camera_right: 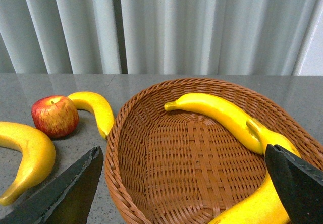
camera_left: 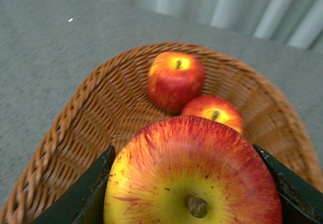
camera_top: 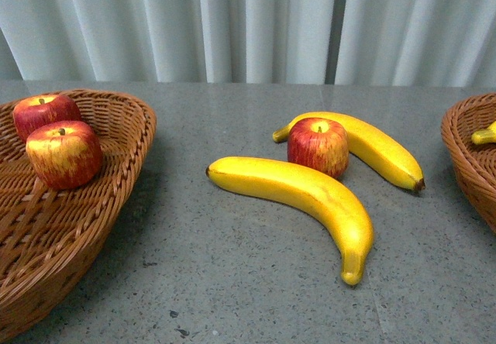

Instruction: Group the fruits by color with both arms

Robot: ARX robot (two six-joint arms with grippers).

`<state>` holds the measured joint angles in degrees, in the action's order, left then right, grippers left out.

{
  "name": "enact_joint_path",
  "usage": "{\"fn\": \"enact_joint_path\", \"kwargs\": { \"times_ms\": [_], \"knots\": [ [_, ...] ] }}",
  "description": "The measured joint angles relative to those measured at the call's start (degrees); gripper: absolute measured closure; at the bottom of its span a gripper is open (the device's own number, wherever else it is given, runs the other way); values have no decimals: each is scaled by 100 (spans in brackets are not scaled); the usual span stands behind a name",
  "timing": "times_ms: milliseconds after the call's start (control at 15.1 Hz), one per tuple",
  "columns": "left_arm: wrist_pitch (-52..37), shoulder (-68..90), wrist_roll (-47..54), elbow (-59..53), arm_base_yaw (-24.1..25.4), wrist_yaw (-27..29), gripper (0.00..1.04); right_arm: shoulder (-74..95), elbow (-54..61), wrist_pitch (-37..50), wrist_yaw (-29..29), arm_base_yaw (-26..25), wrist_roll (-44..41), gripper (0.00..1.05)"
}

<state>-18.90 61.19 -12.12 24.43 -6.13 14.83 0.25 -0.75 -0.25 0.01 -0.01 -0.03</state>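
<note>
Left wrist view: apple seemingly over basket's inside.

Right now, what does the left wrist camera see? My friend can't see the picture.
A big red-and-yellow apple sits up close, between two dark jaws that are opening. Beyond it, a woven basket on a grey table holds two more apples.

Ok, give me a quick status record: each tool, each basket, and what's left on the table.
left tool: opening around apple, above left basket
left basket: near apple, far apple inside
right tool: open, above right basket
right basket: first banana, second banana inside
table: loose apple, near banana, far banana, unsorted
</note>
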Motion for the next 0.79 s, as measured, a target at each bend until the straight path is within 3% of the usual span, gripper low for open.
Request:
{"fn": "enact_joint_path", "kwargs": {
  "times_ms": [132,264,396,462,528,792],
  "knots": [
    [-52,282,-192,-164,101,96,32,0,0,2,0,0,0,6],
    [-68,149,-269,-223,-24,118,7,0,0,0,0,0,0,6],
    [20,-236,-205,-63,-468,391,7,0,0,2,0,0,0,6],
    [-404,-275,170,365,-1198,527,7,0,0,0,0,0,0,6],
    [-409,680,793,1309,-1867,-289,7,0,0,0,0,0,0,6],
    [127,2732,1598,2715,-2076,-1346,7,0,0,0,0,0,0,6]
  ]
}}
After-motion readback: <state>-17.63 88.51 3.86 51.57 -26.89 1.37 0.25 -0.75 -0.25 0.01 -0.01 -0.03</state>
